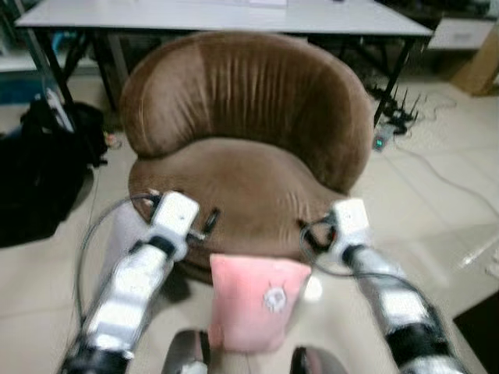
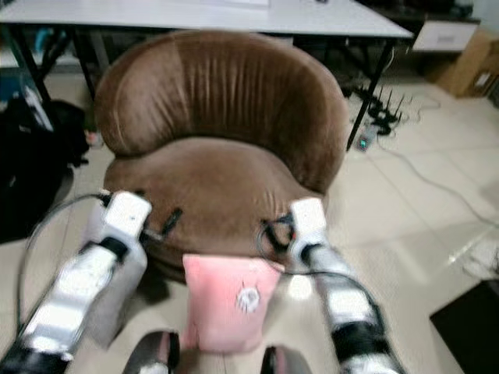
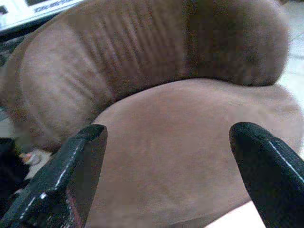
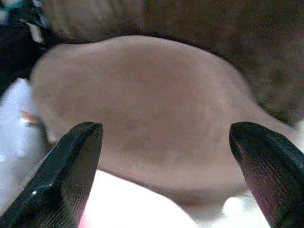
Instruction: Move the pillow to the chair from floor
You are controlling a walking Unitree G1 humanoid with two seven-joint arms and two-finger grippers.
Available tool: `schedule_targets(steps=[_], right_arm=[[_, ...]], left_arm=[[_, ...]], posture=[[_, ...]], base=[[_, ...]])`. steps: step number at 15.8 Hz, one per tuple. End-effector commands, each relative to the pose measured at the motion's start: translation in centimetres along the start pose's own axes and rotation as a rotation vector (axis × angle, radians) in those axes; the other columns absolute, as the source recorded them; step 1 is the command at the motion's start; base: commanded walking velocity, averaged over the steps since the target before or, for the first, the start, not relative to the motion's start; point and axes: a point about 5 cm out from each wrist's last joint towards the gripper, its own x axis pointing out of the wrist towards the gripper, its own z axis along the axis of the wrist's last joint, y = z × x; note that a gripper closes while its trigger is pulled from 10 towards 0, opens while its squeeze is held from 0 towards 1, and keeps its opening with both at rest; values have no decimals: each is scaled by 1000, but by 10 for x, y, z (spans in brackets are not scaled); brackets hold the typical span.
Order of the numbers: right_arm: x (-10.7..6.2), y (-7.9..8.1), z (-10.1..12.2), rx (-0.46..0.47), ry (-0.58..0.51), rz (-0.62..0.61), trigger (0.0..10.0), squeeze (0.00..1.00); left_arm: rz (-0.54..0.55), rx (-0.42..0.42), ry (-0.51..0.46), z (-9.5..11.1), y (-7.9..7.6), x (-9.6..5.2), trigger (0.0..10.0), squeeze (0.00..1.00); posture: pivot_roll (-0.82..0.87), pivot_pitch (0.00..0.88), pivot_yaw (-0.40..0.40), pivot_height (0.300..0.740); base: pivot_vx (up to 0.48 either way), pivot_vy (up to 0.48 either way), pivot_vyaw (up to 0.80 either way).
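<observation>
- The soft pink rectangular pillow (image 1: 256,302) with a small round emblem on its front sits upright low in the near middle of the scene, just in front of the chair's front edge and between the two arms. It rests on the floor.
- The left hand (image 3: 166,180) has its two black fingers (image 3: 71,175) spread wide apart, with nothing between them; it points at the chair seat, to the left of the pillow's top corner.
- The right hand (image 4: 166,175) likewise has its fingers (image 4: 266,166) wide apart and closed on nothing; it faces the seat's front edge, with a pale pink blur of the pillow just below it.
- The round brown velvet tub chair (image 1: 249,156) with a ribbed curved back stands just beyond the pillow, its seat bare.
- A white desk (image 1: 226,15) with black legs stands behind the chair at the far side.
- A black bag (image 1: 39,171) lies on the pale tiled floor (image 1: 437,218) to the left of the chair.
- Cables and a power strip (image 1: 390,125) trail over the floor to the far right.
</observation>
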Motion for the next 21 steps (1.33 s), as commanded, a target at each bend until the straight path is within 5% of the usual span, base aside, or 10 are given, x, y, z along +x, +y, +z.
schedule_targets(steps=[1, 8, 21], right_arm=[[-2, -9, 2, -11, 1, -20, 10000, 0], [-1, -6, 2, -14, 2, -1, 10000, 0], [-2, -9, 3, -30, 1, -7, 10000, 0]], left_arm=[[-5, -7, -16, 3, -4, 1, 10000, 0], [-1, 0, -11, 2, -5, 0, 10000, 0], [-1, 32, -7, 0, -8, 3, 10000, 0]], posture=[[96, 0, -62, 635], [100, 0, -68, 635], [88, 0, -64, 600]], base=[[315, 0, 0], [303, 0, 0], [0, 0, 0]])
